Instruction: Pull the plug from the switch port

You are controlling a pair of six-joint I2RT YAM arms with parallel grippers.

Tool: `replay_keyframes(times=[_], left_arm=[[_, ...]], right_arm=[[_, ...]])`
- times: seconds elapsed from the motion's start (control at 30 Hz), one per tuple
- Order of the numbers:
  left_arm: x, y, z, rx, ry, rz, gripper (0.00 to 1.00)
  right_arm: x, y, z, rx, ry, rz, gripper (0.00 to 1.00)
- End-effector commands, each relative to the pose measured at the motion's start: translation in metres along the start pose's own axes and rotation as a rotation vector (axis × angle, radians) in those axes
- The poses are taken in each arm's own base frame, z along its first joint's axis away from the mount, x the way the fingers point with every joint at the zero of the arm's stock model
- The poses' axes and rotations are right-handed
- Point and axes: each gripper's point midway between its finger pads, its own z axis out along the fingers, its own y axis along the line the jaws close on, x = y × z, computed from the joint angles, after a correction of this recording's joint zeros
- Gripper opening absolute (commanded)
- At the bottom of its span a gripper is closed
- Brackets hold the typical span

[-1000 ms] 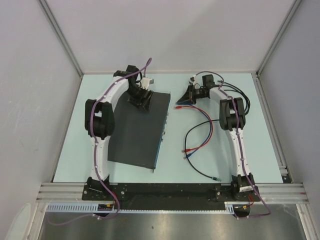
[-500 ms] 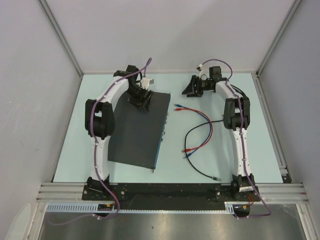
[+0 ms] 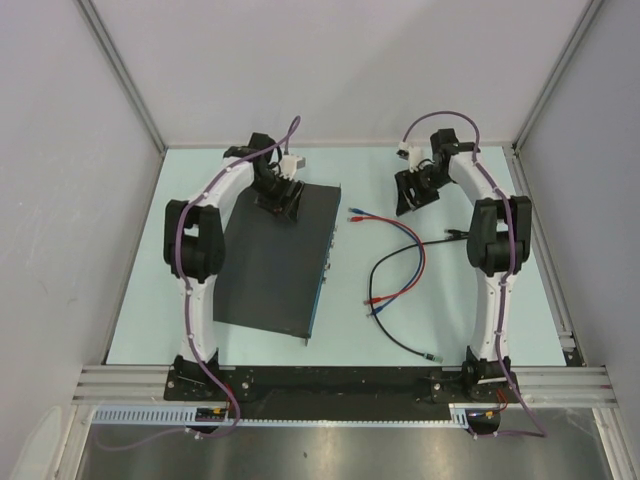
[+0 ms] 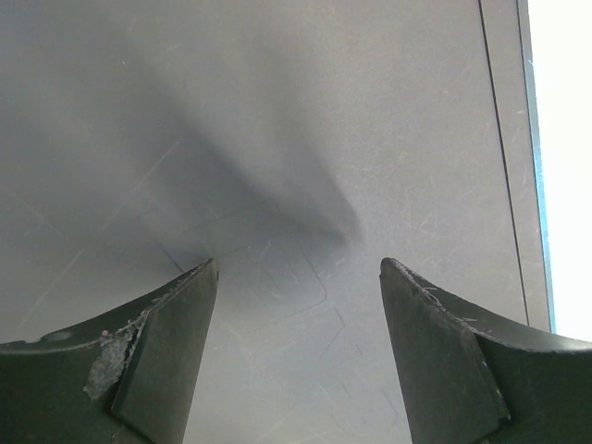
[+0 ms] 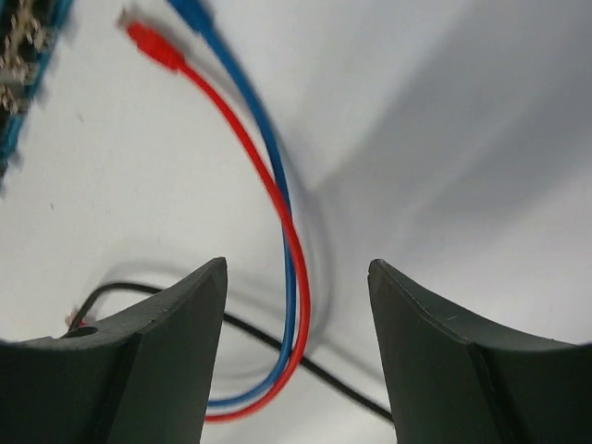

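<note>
The switch [image 3: 270, 265], a flat matte-black slab, lies on the left half of the bench [image 3: 500, 280], its far end near the far edge. The left gripper [image 4: 298, 268] hovers right over its scuffed top, fingers spread wide, nothing between them. The blue-grey port face [image 5: 23, 55] runs down the switch's right side; its sockets are blurred and cut off, so I can't tell what sits in them.

Just beside that face, on the pale bench, lie a red plug [image 5: 148, 42] and a blue plug [image 5: 190, 9], both apart from it. Their thin, glossy leads, the red cable [image 5: 268, 185] and blue cable [image 5: 250, 120], curl together, and a black cable [image 5: 277, 342] crosses beneath. The right gripper [image 5: 296, 264] hangs above them, jaws parted and holding nothing.
</note>
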Motion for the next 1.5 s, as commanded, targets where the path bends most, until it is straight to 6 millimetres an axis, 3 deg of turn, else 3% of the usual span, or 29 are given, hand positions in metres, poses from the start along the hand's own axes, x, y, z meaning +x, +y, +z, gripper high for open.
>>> replay_keyframes(times=[0.0,0.37,0.57,0.63,0.67,0.7,0.77,0.9,1.03,1.07,1.13,1.2,1.3,1.47], left_arm=[[-0.008,0.011,0.009,-0.034,-0.07,0.028,0.79],[0.005,0.01,0.012,-0.031,-0.043,0.031,0.79],[0.008,0.011,0.013,-0.038,-0.033,0.025,0.79],[0.01,0.012,0.013,-0.041,-0.028,0.027,0.78],[0.01,0.012,0.013,-0.042,-0.026,0.028,0.79],[0.01,0.012,0.013,-0.043,-0.028,0.027,0.78],[0.012,0.012,0.013,-0.041,-0.025,0.027,0.78],[0.015,0.012,0.018,-0.035,-0.018,0.022,0.78],[0.013,0.012,0.022,-0.022,-0.014,0.011,0.79],[0.012,0.012,0.024,-0.018,-0.012,0.008,0.79],[0.009,0.012,0.024,-0.012,-0.019,0.007,0.79],[0.007,0.013,0.027,-0.01,-0.019,0.004,0.79],[0.004,0.013,0.028,-0.007,-0.02,-0.004,0.79],[0.0,0.012,0.03,0.007,-0.028,-0.008,0.79]], right_arm=[[0.022,0.0,-0.029,0.067,0.067,-0.031,0.66],[0.045,-0.005,0.006,-0.005,0.158,-0.028,0.57],[0.049,-0.007,0.019,-0.035,0.187,-0.04,0.43],[0.049,-0.005,0.018,-0.045,0.189,-0.04,0.34],[0.047,-0.003,0.014,-0.045,0.184,-0.041,0.28],[0.044,-0.001,0.01,-0.036,0.181,-0.049,0.11],[0.034,0.004,-0.004,-0.019,0.168,-0.086,0.01],[0.021,0.027,-0.046,-0.021,0.152,-0.131,0.0],[0.004,0.039,-0.075,-0.003,0.12,-0.163,0.0],[-0.014,0.042,-0.088,0.009,0.073,-0.189,0.0],[-0.021,0.052,-0.1,-0.014,0.064,-0.192,0.0],[-0.041,0.061,-0.123,0.014,0.015,-0.251,0.0],[-0.05,0.055,-0.138,0.104,0.008,-0.357,0.0],[-0.044,0.005,-0.157,0.3,0.089,-0.538,0.0]])
